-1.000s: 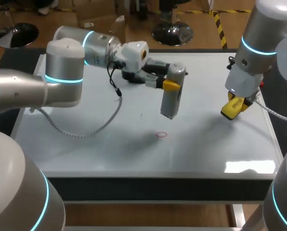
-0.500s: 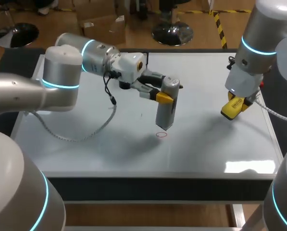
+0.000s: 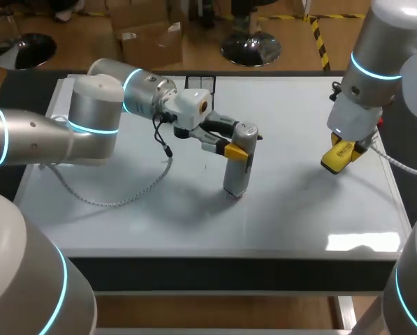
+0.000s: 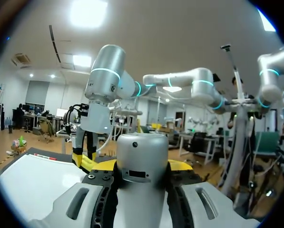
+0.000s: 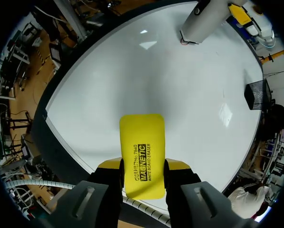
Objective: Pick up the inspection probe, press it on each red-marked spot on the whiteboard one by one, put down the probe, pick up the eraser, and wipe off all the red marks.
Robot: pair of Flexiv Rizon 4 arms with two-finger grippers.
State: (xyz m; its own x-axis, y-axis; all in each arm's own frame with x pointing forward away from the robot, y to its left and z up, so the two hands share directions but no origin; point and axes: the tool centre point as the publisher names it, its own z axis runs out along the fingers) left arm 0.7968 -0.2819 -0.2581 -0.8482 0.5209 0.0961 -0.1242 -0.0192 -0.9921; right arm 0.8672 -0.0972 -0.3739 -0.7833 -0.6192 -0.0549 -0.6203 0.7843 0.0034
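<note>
Table (image 3: 229,269) fills middle of scene, wide from left to right; top white and glossy, rim dark, near front edge a thick dark band
Pale metal frame bar (image 3: 215,299) under near edge
Overhead light mirrored as bright glare patch (image 3: 351,241) at near right corner of top; right wrist view shows same white top (image 5: 132,71) with small glints on it
Soft grey shadows (image 3: 194,202) on top, near middle
Small black mesh box (image 3: 200,82) at far edge, about mid-width
</note>
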